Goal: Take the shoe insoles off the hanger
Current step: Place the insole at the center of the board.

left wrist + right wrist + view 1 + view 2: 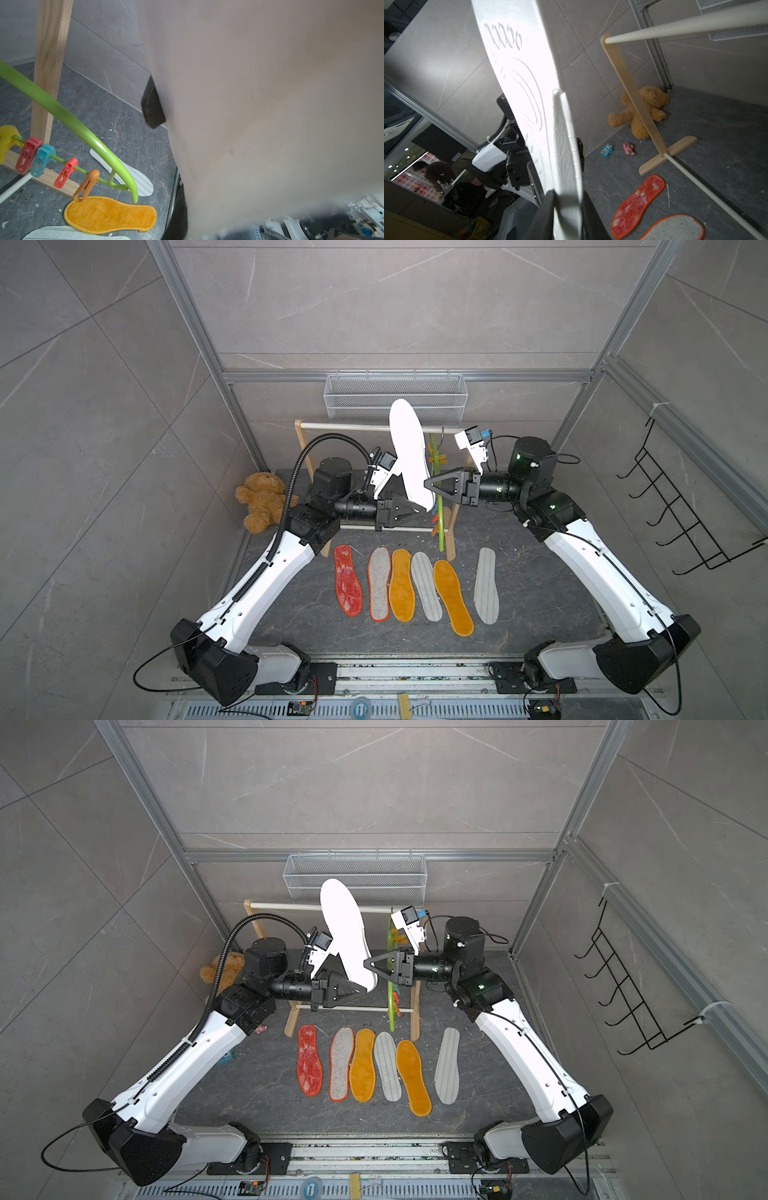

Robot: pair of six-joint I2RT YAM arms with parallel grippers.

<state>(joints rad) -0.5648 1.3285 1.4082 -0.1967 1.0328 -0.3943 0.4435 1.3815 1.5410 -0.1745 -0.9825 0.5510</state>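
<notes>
The left arm [266, 585] and right arm [598, 572] have white shells, black joints. A ribbed black hose [293, 485] follows the left.

1. I can read no word, number, brand or sign in any of my views.
2. The white insole [529, 83] has a row of embossed loops and curved grooves on its face in the right wrist view. They form no letters I can make out.
3. The small blue toy block [607, 150] on the floor bears a dark mark, too small to read.
</notes>
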